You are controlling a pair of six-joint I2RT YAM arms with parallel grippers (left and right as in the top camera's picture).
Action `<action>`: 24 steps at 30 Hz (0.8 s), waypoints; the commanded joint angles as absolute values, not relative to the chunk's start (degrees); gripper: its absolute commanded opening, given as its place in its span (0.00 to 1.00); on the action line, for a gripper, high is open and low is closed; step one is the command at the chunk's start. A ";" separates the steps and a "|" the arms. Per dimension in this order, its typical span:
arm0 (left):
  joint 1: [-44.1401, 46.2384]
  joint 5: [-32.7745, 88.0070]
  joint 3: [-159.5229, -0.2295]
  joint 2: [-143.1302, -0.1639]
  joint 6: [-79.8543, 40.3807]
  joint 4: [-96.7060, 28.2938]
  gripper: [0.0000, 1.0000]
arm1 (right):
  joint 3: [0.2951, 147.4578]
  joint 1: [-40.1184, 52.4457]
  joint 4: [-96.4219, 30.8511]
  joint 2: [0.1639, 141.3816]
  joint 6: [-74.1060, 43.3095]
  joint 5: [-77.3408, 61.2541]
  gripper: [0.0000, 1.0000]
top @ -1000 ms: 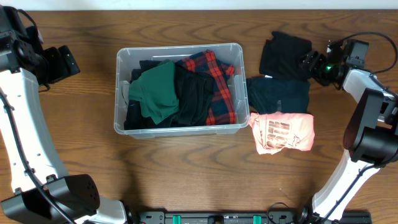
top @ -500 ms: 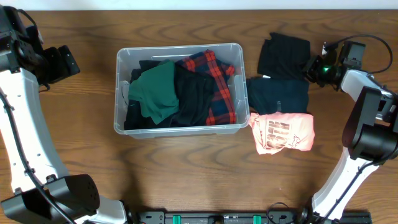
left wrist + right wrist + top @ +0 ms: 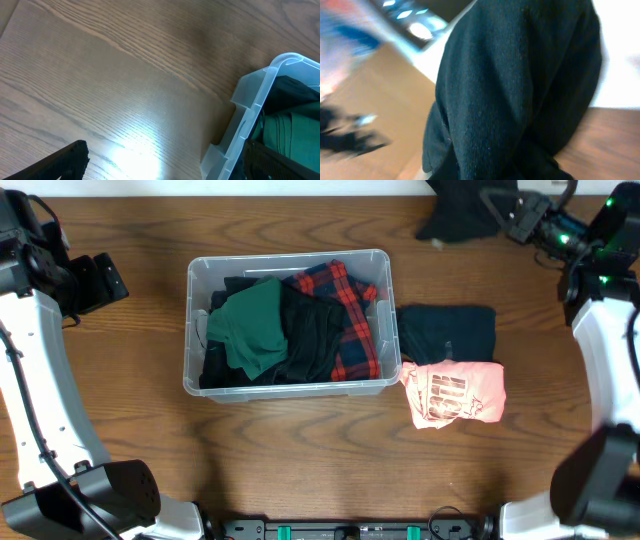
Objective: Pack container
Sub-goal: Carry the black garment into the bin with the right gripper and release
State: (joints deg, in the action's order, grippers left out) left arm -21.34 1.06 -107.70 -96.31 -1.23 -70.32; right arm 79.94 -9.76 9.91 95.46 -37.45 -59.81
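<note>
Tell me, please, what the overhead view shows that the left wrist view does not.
Only the overhead: the plaid shirt in the container, the pink shirt and dark folded garment beside it, and the right gripper holding a black garment near the far edge of the table. Only the left wrist: the container's stepped corner from the side, and bright glare on the wood. Both: the container, the green garment in it, and the table.
</note>
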 commanded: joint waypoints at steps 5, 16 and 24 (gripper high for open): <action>-21.52 0.60 -107.26 -95.59 -0.67 -70.48 0.98 | 79.85 2.55 8.54 93.91 -48.07 -65.60 0.01; -21.52 0.60 -107.26 -95.59 -0.67 -70.48 0.98 | 79.83 17.43 -21.08 95.11 -37.43 -44.60 0.01; -21.52 0.60 -107.26 -95.59 -0.67 -70.48 0.98 | 79.81 18.70 -30.96 102.32 -28.12 -27.55 0.01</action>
State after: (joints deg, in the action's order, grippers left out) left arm -21.34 1.06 -107.70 -96.31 -1.23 -70.32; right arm 79.61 18.48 -30.70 99.72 -34.04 -35.66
